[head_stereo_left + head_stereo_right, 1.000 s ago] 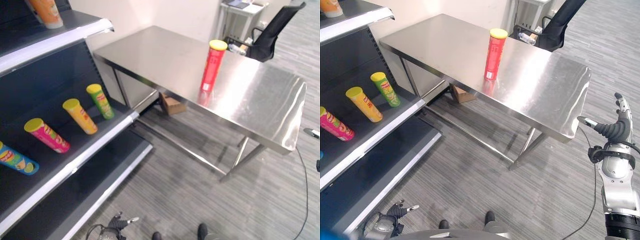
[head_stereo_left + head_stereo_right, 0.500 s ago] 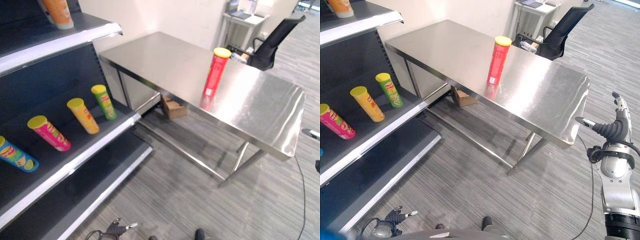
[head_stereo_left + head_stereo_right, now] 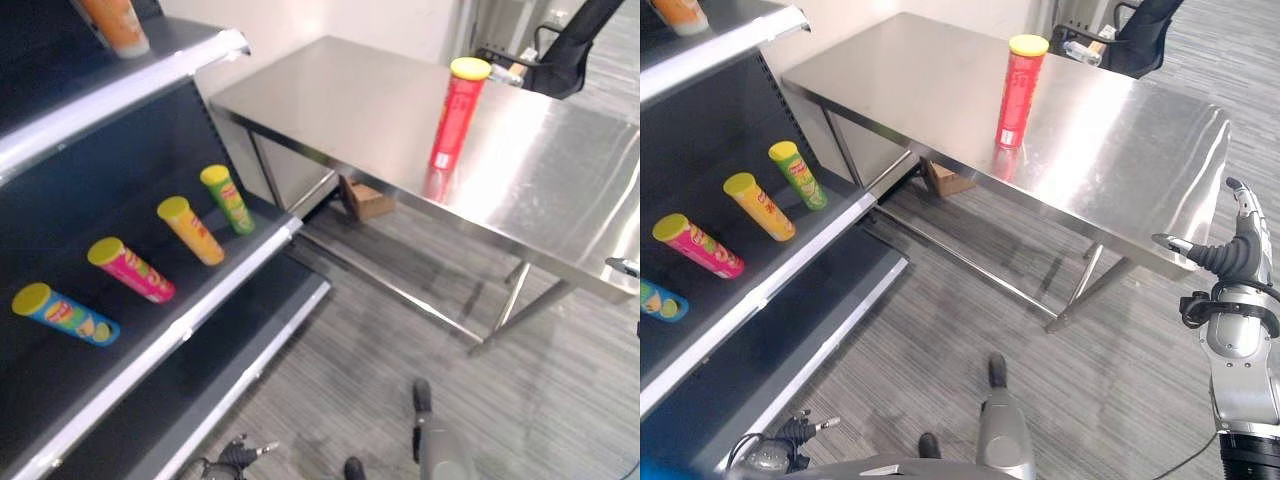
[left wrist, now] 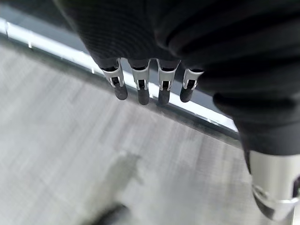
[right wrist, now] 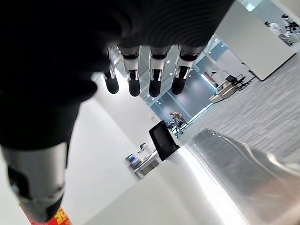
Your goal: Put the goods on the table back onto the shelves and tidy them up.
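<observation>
My view just swung down and left, so more of the shelf shows now. That's me moving; nothing got touched. The red can still stands upright on the table, not picked up yet. My right hand hangs near the table edge, fingers relaxed, empty. Left hand is down low, loose too.

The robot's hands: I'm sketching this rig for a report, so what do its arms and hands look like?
The right hand has slim silver fingers with dark tips and a separate thumb, above a dark ribbed wrist cover and a smooth silver-grey forearm. The left hand has the same make: a black ribbed cover over its back and a row of silver fingers ending in rounded dark tips.
</observation>
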Available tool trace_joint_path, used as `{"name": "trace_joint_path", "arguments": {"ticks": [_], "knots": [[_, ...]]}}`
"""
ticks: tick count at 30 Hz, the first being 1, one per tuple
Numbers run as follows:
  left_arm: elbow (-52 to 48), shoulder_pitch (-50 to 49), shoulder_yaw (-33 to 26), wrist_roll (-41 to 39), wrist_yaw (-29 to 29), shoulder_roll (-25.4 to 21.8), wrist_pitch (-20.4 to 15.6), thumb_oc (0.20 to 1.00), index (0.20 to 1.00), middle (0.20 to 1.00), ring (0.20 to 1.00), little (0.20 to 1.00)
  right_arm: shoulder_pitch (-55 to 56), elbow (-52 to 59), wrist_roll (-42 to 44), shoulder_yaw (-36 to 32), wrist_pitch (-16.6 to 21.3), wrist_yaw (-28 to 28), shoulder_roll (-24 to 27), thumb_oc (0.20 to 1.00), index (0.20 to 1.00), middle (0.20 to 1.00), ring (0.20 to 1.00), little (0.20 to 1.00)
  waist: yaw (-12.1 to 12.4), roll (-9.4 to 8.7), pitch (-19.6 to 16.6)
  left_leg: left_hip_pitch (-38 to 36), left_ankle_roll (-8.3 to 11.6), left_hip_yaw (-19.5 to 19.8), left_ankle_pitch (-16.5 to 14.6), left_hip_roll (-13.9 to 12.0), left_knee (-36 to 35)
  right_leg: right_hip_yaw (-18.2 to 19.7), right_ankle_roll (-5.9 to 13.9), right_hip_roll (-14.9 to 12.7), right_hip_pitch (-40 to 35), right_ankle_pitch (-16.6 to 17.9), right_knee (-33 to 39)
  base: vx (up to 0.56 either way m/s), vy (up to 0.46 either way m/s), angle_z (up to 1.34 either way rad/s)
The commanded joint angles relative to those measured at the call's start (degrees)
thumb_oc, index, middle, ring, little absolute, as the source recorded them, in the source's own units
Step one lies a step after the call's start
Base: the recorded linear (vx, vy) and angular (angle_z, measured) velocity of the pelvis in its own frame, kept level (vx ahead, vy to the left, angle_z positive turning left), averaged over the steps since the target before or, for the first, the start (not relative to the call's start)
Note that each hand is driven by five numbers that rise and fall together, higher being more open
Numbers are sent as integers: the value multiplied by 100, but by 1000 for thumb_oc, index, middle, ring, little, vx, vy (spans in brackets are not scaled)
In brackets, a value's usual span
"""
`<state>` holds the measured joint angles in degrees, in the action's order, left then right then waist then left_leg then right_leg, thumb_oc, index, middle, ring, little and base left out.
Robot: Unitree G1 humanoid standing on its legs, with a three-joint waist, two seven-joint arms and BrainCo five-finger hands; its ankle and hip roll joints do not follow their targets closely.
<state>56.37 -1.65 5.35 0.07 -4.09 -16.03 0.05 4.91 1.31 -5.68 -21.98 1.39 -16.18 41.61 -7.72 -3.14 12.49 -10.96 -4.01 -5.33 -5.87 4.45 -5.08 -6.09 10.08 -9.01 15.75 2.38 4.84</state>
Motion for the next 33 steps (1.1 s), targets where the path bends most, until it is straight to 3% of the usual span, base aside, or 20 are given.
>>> {"name": "trace_joint_path", "arguments": {"ticks": [1, 6, 9, 10, 12, 13, 14, 15, 17, 19, 20, 21, 22, 28, 33], "knots": [[-292, 188, 235, -174, -36, -145, -139, 1000, 1000, 1000, 1000, 1000, -335, -108, 14, -636, 134, -236, 539, 1000, 1000, 1000, 1000, 1000, -22, 36, -131, -227, 640, 134, -661, -397, 247, 56, 191, 119, -541, 119, -370, 279, -202, 68], [-201, 223, 314, -127, -32, -91, -127, 1000, 1000, 1000, 1000, 1000, -238, -21, 131, -905, 233, -188, 898, 1000, 1000, 1000, 1000, 1000, -112, 141, -337, -179, 820, 210, -874, -581, 820, 20, -29, 346, -845, -162, -449, 259, -213, 49], [-118, 222, 239, -201, -37, -76, -101, 1000, 1000, 1000, 1000, 1000, -169, 175, 283, -1163, 312, -134, 1145, 1000, 1000, 1000, 1000, 1000, -105, 87, -320, 279, 1130, 265, -508, -576, 1978, -43, -280, 475, -1332, -482, -311, 179, -222, 0], [-120, 223, 245, -201, -36, -77, -100, 1000, 1000, 1000, 1000, 1000, -156, 181, 289, -1178, 311, -130, 1143, 1000, 1000, 1000, 1000, 1000, -115, 86, -312, 328, 1138, 283, -540, -581, 2071, -59, -287, 475, -1339, -479, -303, 84, -142, 1], [-96, 227, 196, -216, -64, -117, -81, 1000, 1000, 1000, 1000, 1000, -98, 240, 458, -1393, 364, -213, 1224, 1000, 1000, 1000, 1000, 1000, -118, -35, -198, 847, 1406, 107, -122, -686, 3097, -143, -429, 436, -1587, -609, -241, 56, -151, 4], [-119, 217, 162, -228, -57, -131, -77, 1000, 1000, 1000, 1000, 1000, -38, 294, 526, -1479, 368, -162, 1228, 1000, 1000, 1000, 1000, 1000, -131, -61, -155, 1014, 1432, -36, -20, -782, 3240, -185, -456, 436, -1677, -680, -216, 96, -144, 29], [-52, 206, 112, -240, -56, -135, -49, 1000, 1000, 1000, 1000, 1000, 61, 370, 631, -1666, 390, -177, 1285, 1000, 1000, 1000, 1000, 1000, -145, -97, -110, 1281, 1347, -314, -126, -998, 3073, -276, -464, 414, -1790, -752, -172, 89, -77, 31], [-47, 211, 119, -239, -55, -130, -52, 1000, 1000, 1000, 1000, 1000, 80, 376, 639, -1684, 391, -173, 1287, 1000, 1000, 1000, 1000, 1000, -129, -90, -112, 1265, 1342, -327, -136, -998, 3058, -267, -459, 414, -1795, -757, -167, 131, -29, 42], [-8, 123, 118, -166, -19, -120, -55, 1000, 1000, 1000, 1000, 1000, 157, 502, 775, -1848, 452, -130, 1190, 1000, 1000, 1000, 1000, 1000, -101, -52, -140, 1318, 1210, -420, -315, -1192, 2241, -298, -366, 353, -1856, -779, -115, 136, 60, 15], [52, 32, 125, -43, -145, -105, 15, 1000, 1000, 1000, 1000, 1000, 30, 460, 725, -1827, 555, -448, 1219, 1000, 1000, 1000, 1000, 1000, -9, 90, -147, 1311, 1233, -332, 242, -1426, 1096, -314, -272, 361, -1870, -835, -103, 131, 106, -23], [108, 71, 173, -36, -105, -140, -45, 1000, 1000, 1000, 1000, 1000, 80, 534, 866, -1789, 523, -194, 1221, 1000, 1000, 1000, 1000, 1000, -34, 121, -190, 1261, 1239, -312, 336, -1473, 840, -300, -254, 376, -1904, -907, -152, 114, 100, -38], [161, 86, 170, -45, -83, -115, -76, 1000, 1000, 1000, 1000, 1000, 40, 612, 997, -1826, 607, -165, 1137, 1000, 1000, 1000, 1000, 1000, -62, 172, -233, 1149, 1238, -353, 353, -1423, 638, -282, -241, 391, -1901, -908, -169, 223, 227, -33], [202, 111, 165, 42, -76, -176, -110, 1000, 1000, 1000, 1000, 1000, -254, 650, 1176, -1618, 694, -101, 1093, 1000, 1000, 1000, 1000, 1000, -59, 217, -447, 697, 1209, -761, 418, -1279, 94, -141, -136, 292, -1855, -747, -124, 177, 198, -27], [281, 155, 189, 96, -68, -210, -135, 1000, 1000, 1000, 1000, 1000, -429, 747, 1821, -1419, 897, 154, 927, 1000, 1000, 1000, 1000, 1000, -59, 184, -523, 523, 1165, -916, 358, -1238, 29, -96, -77, 191, -1879, -705, -161, 73, 75, -33], [325, 186, 233, 153, 15, -232, -171, 1000, 1000, 1000, 1000, 1000, -485, 730, 2496, -1138, 968, 761, 1194, 1000, 1000, 1000, 1000, 1000, -50, 123, -566, 458, 1147, -997, 304, -1197, 24, -120, -21, 113, -1881, -693, -204, 26, 40, 6]]}}
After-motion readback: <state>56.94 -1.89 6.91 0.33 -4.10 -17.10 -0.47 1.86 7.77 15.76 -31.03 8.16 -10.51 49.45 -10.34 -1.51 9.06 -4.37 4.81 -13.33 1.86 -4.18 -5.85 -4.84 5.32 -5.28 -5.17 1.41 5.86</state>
